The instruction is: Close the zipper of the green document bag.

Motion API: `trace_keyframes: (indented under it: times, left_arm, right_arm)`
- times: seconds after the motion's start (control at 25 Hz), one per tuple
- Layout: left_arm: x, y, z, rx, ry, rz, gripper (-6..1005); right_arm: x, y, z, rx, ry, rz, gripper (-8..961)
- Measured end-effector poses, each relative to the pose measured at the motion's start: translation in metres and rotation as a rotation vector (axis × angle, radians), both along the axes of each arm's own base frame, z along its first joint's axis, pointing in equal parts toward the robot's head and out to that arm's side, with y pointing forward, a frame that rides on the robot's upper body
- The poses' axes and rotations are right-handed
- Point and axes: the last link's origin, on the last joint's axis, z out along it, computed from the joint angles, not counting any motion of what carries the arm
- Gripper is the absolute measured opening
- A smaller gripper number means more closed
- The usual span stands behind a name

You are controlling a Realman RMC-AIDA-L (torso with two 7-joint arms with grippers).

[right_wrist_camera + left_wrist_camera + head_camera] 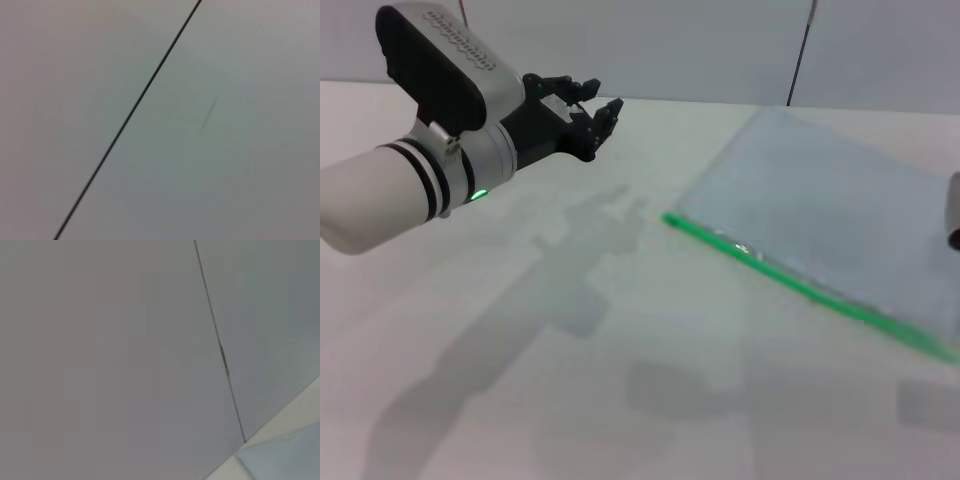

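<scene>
The green document bag (830,205) lies flat on the white table at the right, a pale blue-grey translucent pouch. Its zipper (790,283) is a bright green strip along the near long edge, running from the middle of the view down to the right edge. I cannot make out the slider tab. My left gripper (598,100) hovers above the table at the upper left, well left of the bag's near corner, open with nothing in it. A pale blue-grey corner, probably the bag (285,460), shows in the left wrist view. The right wrist view shows only wall.
The white table (620,380) spreads in front of the bag, with arm shadows on it. A grey wall with a dark vertical seam (798,55) stands behind. A sliver of my right arm (953,215) shows at the right edge over the bag.
</scene>
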Motion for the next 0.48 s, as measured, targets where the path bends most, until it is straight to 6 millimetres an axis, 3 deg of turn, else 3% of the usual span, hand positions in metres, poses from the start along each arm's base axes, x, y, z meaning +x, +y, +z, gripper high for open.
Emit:
trace_keyframes:
  times: [0.2,0.44,0.48]
  left_arm:
    - [0.000,-0.001,0.003,0.019,-0.064,0.015,243]
    - [-0.007,-0.016,0.013,0.088,-0.187,-0.024,472]
    - [-0.009,-0.020,0.014,0.104,-0.202,-0.043,471]
  right_arm:
    - [0.002,-0.003,-0.004,0.024,0.057,0.020,441]
    - [0.019,0.000,-0.008,-0.010,0.222,0.020,479]
    - [0.022,0.002,-0.010,-0.020,0.238,0.019,479]
